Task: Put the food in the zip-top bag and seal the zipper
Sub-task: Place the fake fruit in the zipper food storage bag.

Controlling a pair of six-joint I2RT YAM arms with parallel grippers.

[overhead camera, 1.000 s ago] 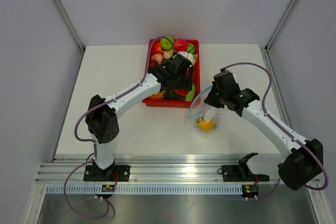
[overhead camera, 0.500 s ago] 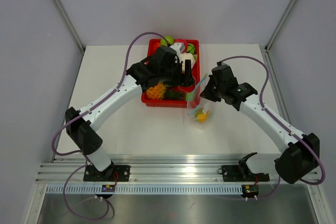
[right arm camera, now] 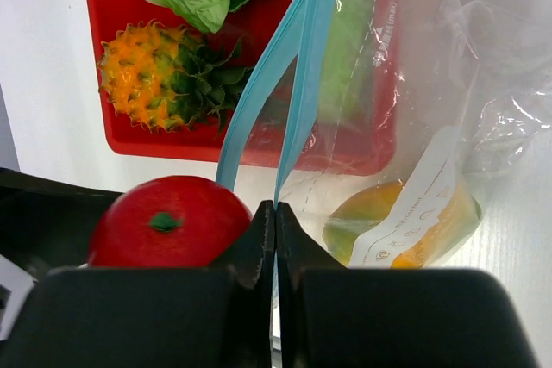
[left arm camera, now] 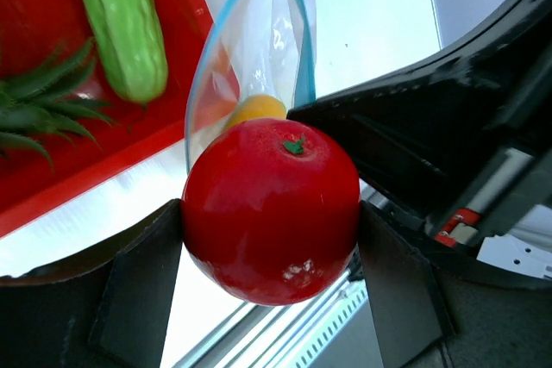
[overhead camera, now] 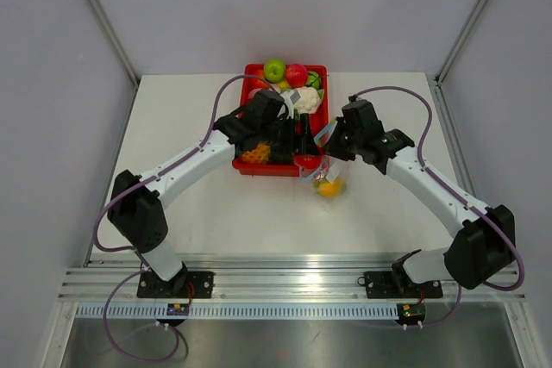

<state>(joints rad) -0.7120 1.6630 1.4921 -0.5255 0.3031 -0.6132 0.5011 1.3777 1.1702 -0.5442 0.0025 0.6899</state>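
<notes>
Left gripper (left arm camera: 270,243) clamps wide on tomato (left arm camera: 267,187), right gripper (right arm camera: 274,221) pinches zipper (right arm camera: 293,84) closed-tight: bag (right arm camera: 423,92) mouth looks narrow, tomato may snag and drop.

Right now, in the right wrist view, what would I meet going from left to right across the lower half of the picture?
red tomato → right claw, shut on the zipper → yellow mango inside the zip-top bag

Left gripper (overhead camera: 304,156) holds a red tomato (overhead camera: 308,162) beside the zip-top bag (overhead camera: 326,177).
</notes>
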